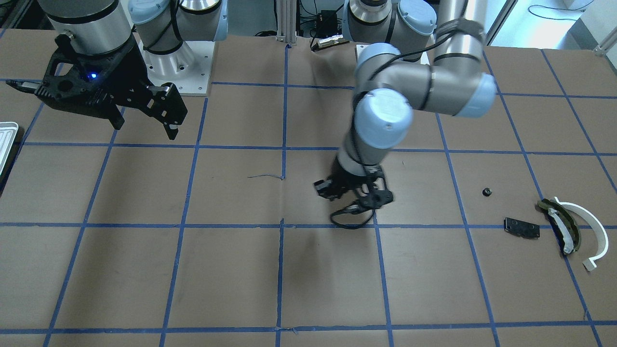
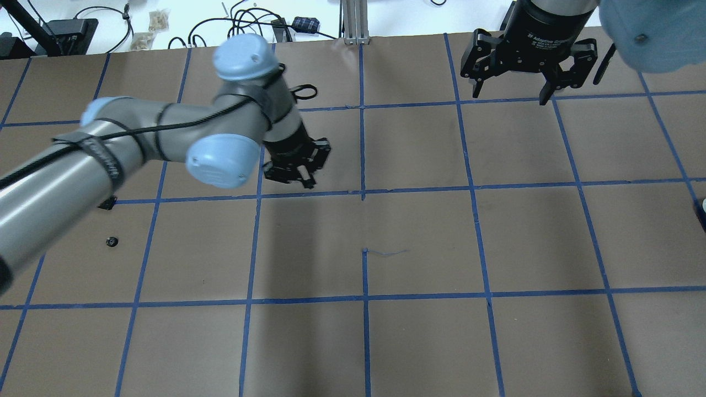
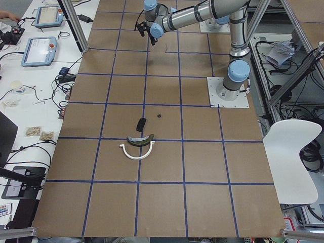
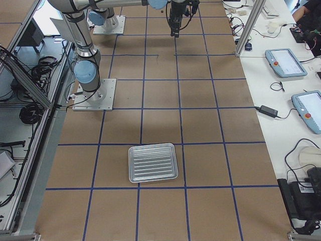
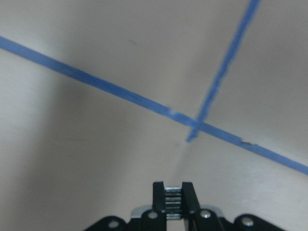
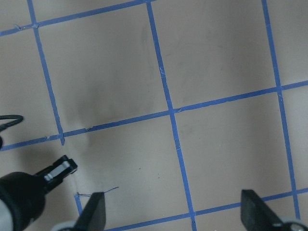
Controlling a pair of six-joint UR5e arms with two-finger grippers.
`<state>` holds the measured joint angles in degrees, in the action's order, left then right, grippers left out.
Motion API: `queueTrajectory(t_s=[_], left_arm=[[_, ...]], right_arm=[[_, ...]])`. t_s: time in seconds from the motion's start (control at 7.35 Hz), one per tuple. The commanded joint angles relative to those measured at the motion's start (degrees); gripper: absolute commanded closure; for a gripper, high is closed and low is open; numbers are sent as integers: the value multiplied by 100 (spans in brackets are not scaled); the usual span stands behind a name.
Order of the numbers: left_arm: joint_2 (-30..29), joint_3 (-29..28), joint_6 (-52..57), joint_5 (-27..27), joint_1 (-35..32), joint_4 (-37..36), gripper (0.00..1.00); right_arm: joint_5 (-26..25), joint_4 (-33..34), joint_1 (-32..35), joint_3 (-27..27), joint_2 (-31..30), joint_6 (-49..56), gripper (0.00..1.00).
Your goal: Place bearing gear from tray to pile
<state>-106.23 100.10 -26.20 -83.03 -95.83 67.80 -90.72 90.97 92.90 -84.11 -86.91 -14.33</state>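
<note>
My left gripper [image 1: 357,193] hangs over the middle of the table, also in the overhead view [image 2: 295,168]. In the left wrist view its fingers [image 5: 158,192] are shut on a small silvery ribbed bearing gear [image 5: 173,204], held above a crossing of blue tape lines. The pile lies toward the left end: a white arc [image 1: 592,231], an olive curved piece [image 1: 561,225] and a black plate [image 1: 521,227]. The silvery tray [image 4: 153,162] lies at the right end and looks empty. My right gripper [image 2: 513,91] is open and empty, raised near its base.
A small black round part [image 1: 487,192] lies on the table near the black plate, also in the overhead view [image 2: 112,241]. The brown table has a grid of blue tape lines. Cables and tablets lie beyond the far edge [image 3: 38,50].
</note>
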Motion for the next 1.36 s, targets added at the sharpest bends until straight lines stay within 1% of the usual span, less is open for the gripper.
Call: queueTrajectory(t_s=[0.0,0.14,0.27,0.41,0.54,0.68,0.95,1.09,1.22], left_arm=[[479,306,2643,-213,1849,532,100],[454,604,4022,-509,2544,411,100],[341,955,4836,-504,3239,-182,100],[200,1428,5401,-504,3637,-1006,100],[129,1833,5554,-504,3719,-1737,100],[129,2037,5600,-538,3738,-1987,100],[129,2013,5609,-548,3817,-2007,100],[85,2004,5626,-634,3826,-2016,100],[59,1987,5626,-923,3826,-2025,100]], right_arm=[[11,-9,9,9,7,0,0],[-7,-18,9,9,7,0,0],[2,-9,9,-9,7,9,0],[-15,-9,9,0,7,9,0],[-16,-18,9,0,7,9,0],[2,-18,9,0,-1,9,0],[2,-9,9,0,7,9,0],[-50,17,9,9,-19,9,0],[-42,18,9,0,-10,9,0]])
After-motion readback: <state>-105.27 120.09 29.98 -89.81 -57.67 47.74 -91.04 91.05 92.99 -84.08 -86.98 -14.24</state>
